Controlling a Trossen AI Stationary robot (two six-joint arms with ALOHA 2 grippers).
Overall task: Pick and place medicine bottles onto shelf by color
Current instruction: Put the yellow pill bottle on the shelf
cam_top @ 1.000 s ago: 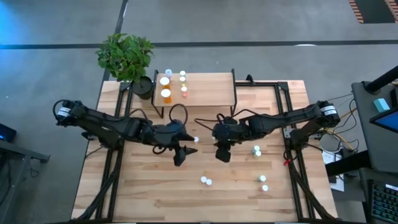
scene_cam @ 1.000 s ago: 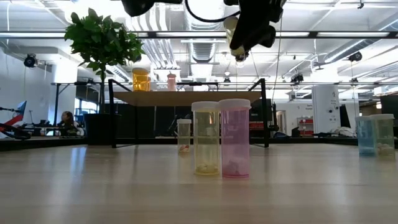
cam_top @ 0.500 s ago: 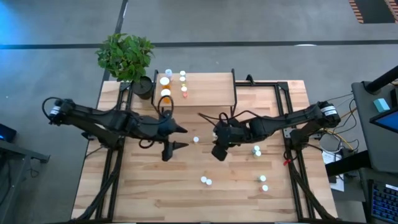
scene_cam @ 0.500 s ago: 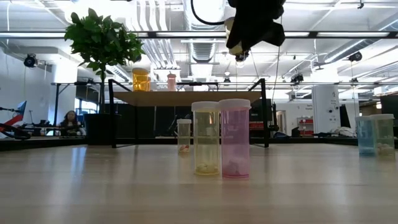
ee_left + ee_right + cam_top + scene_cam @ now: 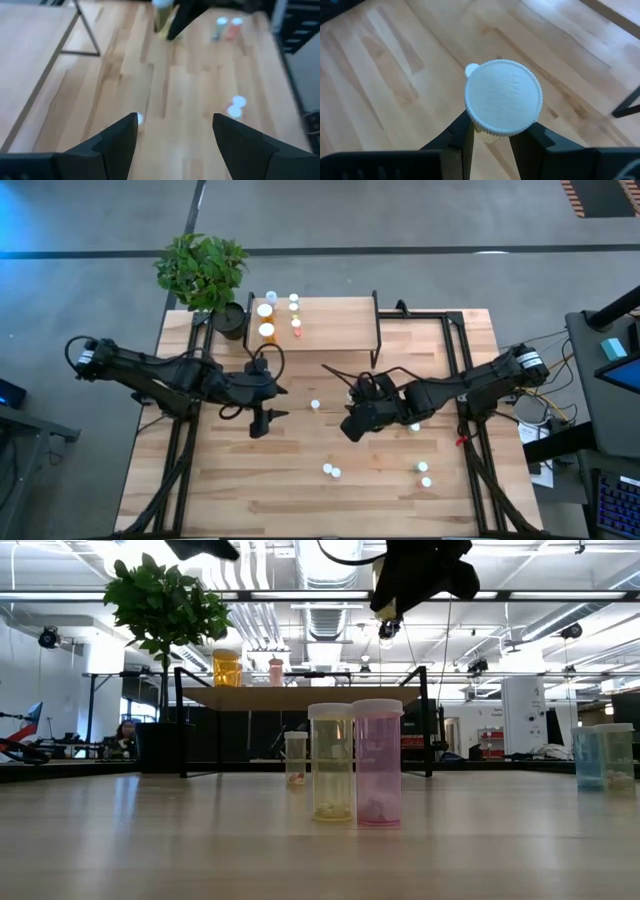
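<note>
Carrying a bottle [image 5: 503, 97] pinched under its white cap, the right end effector [image 5: 356, 423] hangs mid-frame over the table [image 5: 300, 500]; keep it upright toward the shelf [image 5: 335, 325], upper centre. Left end effector [image 5: 262, 420] waits wide open, empty.

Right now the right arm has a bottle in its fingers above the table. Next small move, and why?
Probably carry it toward the small light-wood shelf on black legs. The right gripper is shut on a white-capped pill bottle held clear of the wooden tabletop, short of the shelf. Its body colour is hidden by the cap, so the matching spot can't be told. The left gripper hangs open and empty.
</note>
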